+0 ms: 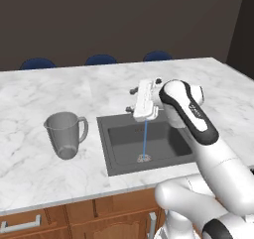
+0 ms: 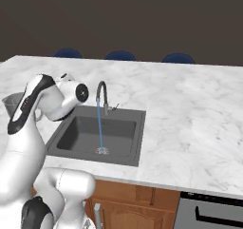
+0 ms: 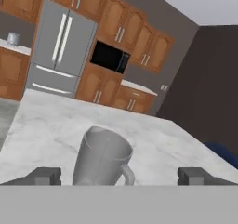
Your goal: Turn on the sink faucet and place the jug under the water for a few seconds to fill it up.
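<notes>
The translucent grey jug (image 1: 64,134) stands upright on the white marble counter, left of the sink (image 1: 173,146), handle toward the basin. A thin blue stream of water (image 1: 145,139) falls to the drain. My gripper (image 1: 131,100) hovers over the sink's left rim, pointing left at the jug, open and empty, a good distance from it. In the hand view the jug (image 3: 102,158) sits centred between my spread fingertips (image 3: 44,175), my gripper (image 3: 120,175) clear of it. From the right base, the dark gooseneck faucet (image 2: 101,92) pours water (image 2: 99,128) into the sink (image 2: 80,133).
Blue chair backs (image 1: 100,59) line the counter's far edge. A steel fridge (image 3: 60,51) and black microwave (image 3: 109,57) stand among wooden cabinets beyond the jug. Bare marble (image 2: 190,128) spreads right of the sink. Wooden drawers (image 1: 30,223) sit below the counter.
</notes>
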Motion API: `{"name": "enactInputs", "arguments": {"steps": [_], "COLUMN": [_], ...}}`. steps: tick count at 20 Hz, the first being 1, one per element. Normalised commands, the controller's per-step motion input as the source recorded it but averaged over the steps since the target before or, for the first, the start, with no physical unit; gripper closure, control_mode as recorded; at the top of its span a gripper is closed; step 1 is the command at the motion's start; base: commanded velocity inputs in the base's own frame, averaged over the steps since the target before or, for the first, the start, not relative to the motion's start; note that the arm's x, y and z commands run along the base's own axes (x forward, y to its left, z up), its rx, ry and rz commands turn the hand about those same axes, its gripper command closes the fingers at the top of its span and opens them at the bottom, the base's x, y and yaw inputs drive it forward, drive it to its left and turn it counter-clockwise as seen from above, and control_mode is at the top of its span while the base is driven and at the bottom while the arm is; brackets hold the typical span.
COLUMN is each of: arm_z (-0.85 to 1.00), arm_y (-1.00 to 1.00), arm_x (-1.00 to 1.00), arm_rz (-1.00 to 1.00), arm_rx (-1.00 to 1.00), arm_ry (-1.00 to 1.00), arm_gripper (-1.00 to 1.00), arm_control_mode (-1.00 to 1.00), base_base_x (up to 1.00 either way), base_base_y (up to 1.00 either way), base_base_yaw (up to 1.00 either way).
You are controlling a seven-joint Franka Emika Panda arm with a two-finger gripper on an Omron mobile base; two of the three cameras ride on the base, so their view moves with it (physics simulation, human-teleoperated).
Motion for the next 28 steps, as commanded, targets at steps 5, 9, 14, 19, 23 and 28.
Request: {"name": "enactInputs", "arguments": {"steps": [5,9,14,19,23,28], "arm_z": [-0.36,-0.47,-0.32,-0.28,-0.34,-0.29], "arm_y": [0.85,0.26,0.28,0.25,0.06,0.00], "arm_x": [0.00,0.01,0.15,0.20,0.27,0.29], "arm_rz": [0.32,0.13,0.00,0.00,0.00,0.02], "arm_rx": [-0.11,-0.06,-0.07,-0.06,-0.04,0.00], "arm_ry": [0.00,0.00,0.02,0.05,0.06,0.02], "arm_gripper": [-1.00,-1.00,-1.00,-1.00,-1.00,-1.00], "arm_control_mode": [-1.00,-1.00,-1.00,-1.00,-1.00,-1.00], "base_base_x": [0.00,0.00,0.00,0.00,0.00,0.00], "base_base_y": [0.00,0.00,0.00,0.00,0.00,0.00], "base_base_yaw": [0.00,0.00,0.00,0.00,0.00,0.00]}}
